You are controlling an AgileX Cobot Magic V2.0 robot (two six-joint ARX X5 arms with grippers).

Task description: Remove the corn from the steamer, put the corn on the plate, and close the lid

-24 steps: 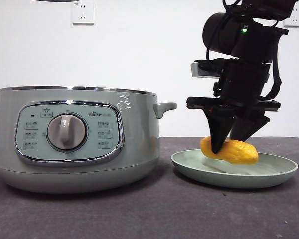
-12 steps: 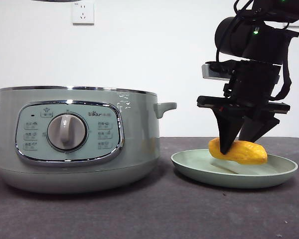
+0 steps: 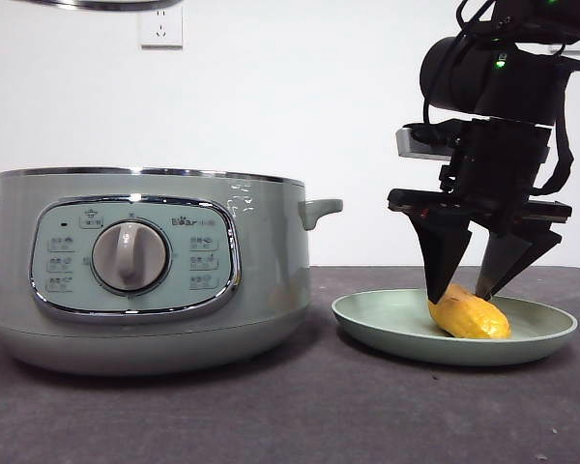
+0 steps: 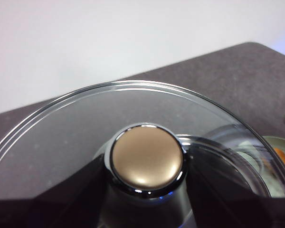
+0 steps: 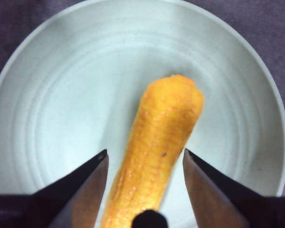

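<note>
Dark grey table bears steamer and plate, white wall behind.

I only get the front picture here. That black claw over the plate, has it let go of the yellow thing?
Observer: Yes. The right wrist view shows the right gripper open, gaps on both sides of the corn, which lies on the plate.
Visitor: And where is the pot's lid?
Observer: The left gripper is holding the lid by its knob.
Visitor: Is it over the pot?
Observer: In your view its rim shows above the steamer, which is uncovered.
</note>
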